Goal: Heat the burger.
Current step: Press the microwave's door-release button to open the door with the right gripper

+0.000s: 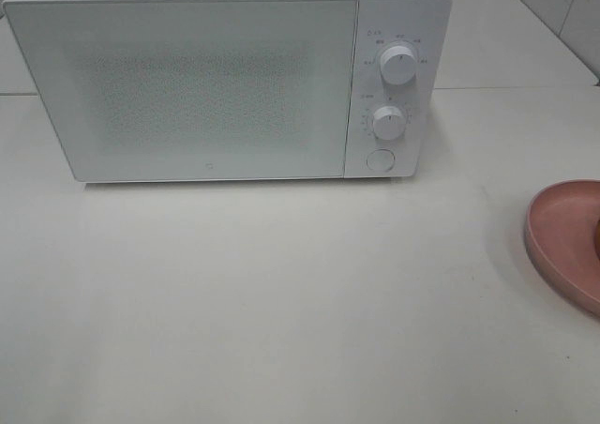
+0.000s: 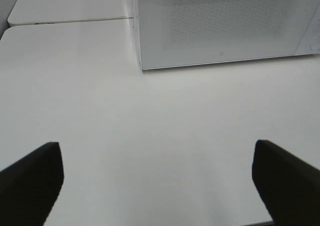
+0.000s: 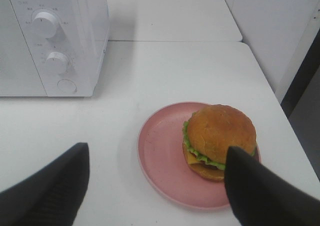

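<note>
Two claws here, both spread wide with nothing in them. The right claw (image 3: 155, 186) hangs over the white table (image 1: 281, 302) with its dark fingers (image 3: 50, 191) far apart. The burger (image 3: 219, 140) sits just ahead of it, much nearer one finger than the other; that finger's tip covers a bit of the bun's edge in the wrist view, and I can't tell if they actually touch. The burger rests on a round pink plate (image 3: 160, 156), off-centre, toward the side farther from the microwave (image 1: 206, 86). The microwave stands farther ahead of that claw, off toward the other finger, door closed, with two white knobs (image 1: 397, 65) and a round button (image 1: 379, 159) on its panel. The left claw (image 2: 157, 181) is just as wide open above bare table, with the microwave's door well ahead of it.
</note>
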`<control>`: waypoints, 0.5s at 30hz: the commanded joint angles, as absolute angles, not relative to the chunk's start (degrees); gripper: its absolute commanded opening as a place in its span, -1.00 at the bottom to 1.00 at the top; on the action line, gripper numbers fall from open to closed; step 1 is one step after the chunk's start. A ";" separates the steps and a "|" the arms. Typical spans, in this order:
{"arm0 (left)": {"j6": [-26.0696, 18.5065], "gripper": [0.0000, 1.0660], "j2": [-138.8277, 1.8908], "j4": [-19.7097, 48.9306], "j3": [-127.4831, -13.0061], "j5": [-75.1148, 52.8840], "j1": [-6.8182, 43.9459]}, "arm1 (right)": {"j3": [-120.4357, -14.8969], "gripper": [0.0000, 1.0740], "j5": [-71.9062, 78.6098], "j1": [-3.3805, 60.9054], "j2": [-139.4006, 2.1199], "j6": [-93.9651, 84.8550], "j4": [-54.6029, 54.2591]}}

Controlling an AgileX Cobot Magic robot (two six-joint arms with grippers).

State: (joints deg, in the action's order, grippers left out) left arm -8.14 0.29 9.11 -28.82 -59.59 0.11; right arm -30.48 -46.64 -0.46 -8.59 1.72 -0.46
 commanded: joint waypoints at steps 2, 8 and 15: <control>-8.08 0.77 1.89 9.40 -28.71 -59.47 0.06 | -30.37 0.36 -39.36 -0.46 -12.61 2.12 0.00; -8.08 0.77 1.89 9.40 -28.71 -59.47 0.06 | -27.04 0.36 -32.09 -0.46 -15.81 2.12 0.00; -8.08 0.77 1.89 9.40 -28.71 -59.47 0.06 | -22.29 0.36 -21.94 -0.46 -20.51 2.12 0.00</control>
State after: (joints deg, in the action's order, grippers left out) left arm -8.14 0.29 9.11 -28.82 -59.59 0.11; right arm -22.92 -24.69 -0.46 -19.88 1.72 -0.46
